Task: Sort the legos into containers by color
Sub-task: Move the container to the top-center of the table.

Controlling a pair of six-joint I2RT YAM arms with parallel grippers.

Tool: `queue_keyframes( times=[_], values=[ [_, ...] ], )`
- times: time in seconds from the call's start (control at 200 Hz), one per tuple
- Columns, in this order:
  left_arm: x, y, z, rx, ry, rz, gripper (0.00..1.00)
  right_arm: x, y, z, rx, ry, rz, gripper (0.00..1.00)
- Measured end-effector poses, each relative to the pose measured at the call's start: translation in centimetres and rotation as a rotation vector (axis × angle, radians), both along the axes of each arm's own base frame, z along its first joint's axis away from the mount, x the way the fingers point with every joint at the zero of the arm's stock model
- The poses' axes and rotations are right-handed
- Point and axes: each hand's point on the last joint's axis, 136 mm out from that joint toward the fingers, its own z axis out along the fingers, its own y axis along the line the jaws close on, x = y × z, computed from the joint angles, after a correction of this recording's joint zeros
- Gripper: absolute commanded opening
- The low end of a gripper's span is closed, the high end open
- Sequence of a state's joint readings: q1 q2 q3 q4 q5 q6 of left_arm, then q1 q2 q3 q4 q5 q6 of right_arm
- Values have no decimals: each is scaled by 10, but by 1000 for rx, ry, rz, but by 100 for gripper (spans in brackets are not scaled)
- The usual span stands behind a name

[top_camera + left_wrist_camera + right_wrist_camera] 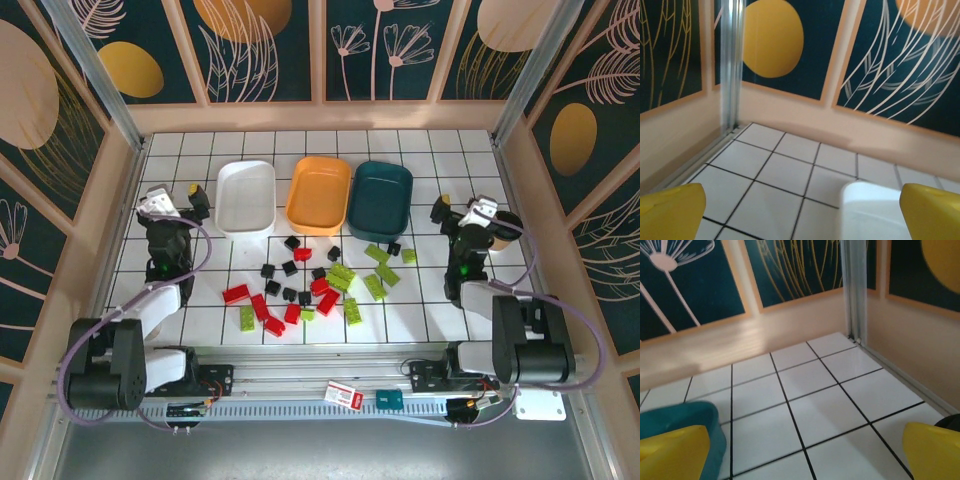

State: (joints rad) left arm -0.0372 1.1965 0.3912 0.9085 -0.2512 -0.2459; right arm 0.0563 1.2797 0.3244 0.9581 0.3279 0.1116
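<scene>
Three empty containers stand in a row at the back of the tiled table: white [245,196], orange [320,193] and dark teal [381,198]. The legos lie loose in front of them: red ones [237,293] toward the left, lime-green ones [375,285] toward the right, small black cubes [291,242] between. My left gripper [175,198] hovers left of the white tray, open and holding nothing. In its wrist view [802,215] a corner of the white tray [875,210] shows. My right gripper [475,212] is right of the teal tray, also open and bare [805,455], with the teal rim [685,415] at lower left.
Peach walls with dark floral panels close in the table at the back and both sides, with metal posts [732,65] in the corners. A red card [343,394] lies on the front rail between the arm bases.
</scene>
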Motion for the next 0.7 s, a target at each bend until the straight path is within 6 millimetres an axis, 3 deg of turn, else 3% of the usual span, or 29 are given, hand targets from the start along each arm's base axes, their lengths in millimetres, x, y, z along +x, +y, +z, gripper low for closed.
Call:
queue_keyframes(
  times=[0.12,0.2,0.285,0.38,0.601,0.701],
  values=[
    [-8,0,18,-191,-78,-8,99,0,4,11,37,14,-144,99],
    [-14,8,16,-381,-65,44,99,2,3,9,146,47,-222,99],
    [-19,9,24,-509,-87,44,99,6,7,4,239,85,-183,88],
    [-23,1,29,-596,-105,-7,99,0,14,-5,343,86,-111,97],
    [-21,-34,18,-715,-24,-191,99,-10,66,-34,392,262,102,99],
    [-20,-55,4,-722,66,-274,90,-16,95,-38,375,329,209,99]
  ],
)
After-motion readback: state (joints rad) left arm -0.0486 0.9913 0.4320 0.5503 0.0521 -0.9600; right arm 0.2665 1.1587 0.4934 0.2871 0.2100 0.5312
